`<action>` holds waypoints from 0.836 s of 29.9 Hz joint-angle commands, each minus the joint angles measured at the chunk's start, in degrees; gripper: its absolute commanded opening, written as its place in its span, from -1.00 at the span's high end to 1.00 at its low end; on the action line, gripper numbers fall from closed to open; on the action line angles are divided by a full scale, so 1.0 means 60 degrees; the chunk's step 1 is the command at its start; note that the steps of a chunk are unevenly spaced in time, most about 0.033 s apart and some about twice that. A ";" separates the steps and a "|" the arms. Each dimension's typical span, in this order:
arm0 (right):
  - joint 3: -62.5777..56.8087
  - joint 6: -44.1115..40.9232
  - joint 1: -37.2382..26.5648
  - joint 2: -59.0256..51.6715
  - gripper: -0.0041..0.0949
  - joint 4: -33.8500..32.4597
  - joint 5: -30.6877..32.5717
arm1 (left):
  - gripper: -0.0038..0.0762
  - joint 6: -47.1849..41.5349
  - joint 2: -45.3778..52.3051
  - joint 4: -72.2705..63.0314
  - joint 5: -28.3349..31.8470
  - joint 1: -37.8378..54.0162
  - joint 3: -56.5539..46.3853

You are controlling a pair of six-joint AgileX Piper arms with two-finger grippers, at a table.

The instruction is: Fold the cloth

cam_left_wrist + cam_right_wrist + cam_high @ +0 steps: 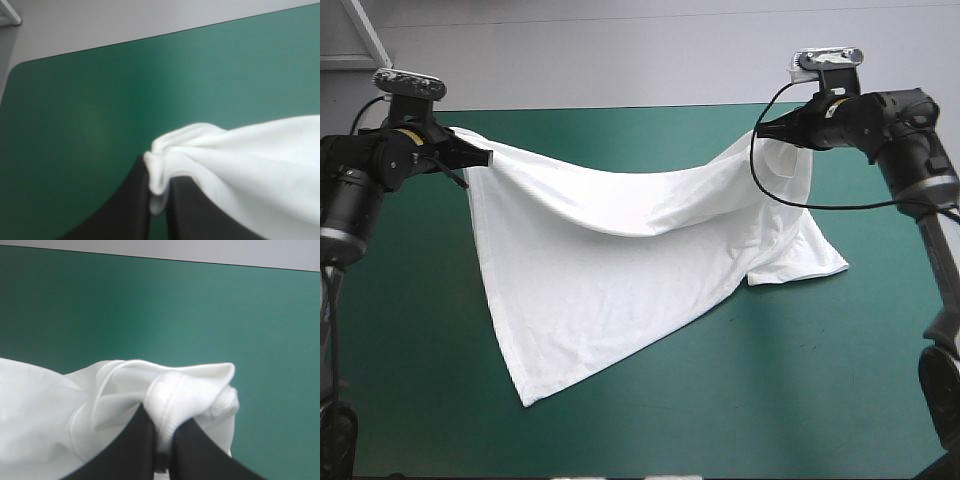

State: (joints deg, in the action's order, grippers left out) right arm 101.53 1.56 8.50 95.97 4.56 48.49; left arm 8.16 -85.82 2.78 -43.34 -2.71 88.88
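Jaws: both pairs are clamped on the T-shirt [620, 250] | left gripper [478, 156]: a bunched white corner is pinched between its black fingers [125, 210] | right gripper [767, 128]: a stitched hem fold is pinched likewise | T-shirt: hung between the raised grippers, sagged at the middle, lower parts laid on the teal-green cover [820, 380]

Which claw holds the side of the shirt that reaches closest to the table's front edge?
The left gripper: from it the T-shirt trails to a long corner; the part below the right gripper stops farther back.
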 commanded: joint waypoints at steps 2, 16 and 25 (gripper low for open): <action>0.0232 0.0116 -0.0007 0.0558 0.95 -0.0058 -0.2001 | 0.93 -0.0068 -0.0778 -0.0463 0.1572 -0.0033 0.0247; 0.0273 0.0262 -0.0029 0.2238 -0.98 0.0484 -0.3259 | -0.50 -0.0068 -0.3149 -0.0605 0.2991 -0.0033 0.0247; 0.0314 0.0043 -0.0028 -0.0049 -0.90 0.0580 -0.0436 | -0.52 -0.0467 -0.1758 -0.0147 -0.0214 -0.0033 0.1058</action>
State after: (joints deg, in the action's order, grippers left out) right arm 101.53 1.79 8.50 103.75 7.11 42.40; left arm 7.72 -104.44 1.75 -39.71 -2.71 91.84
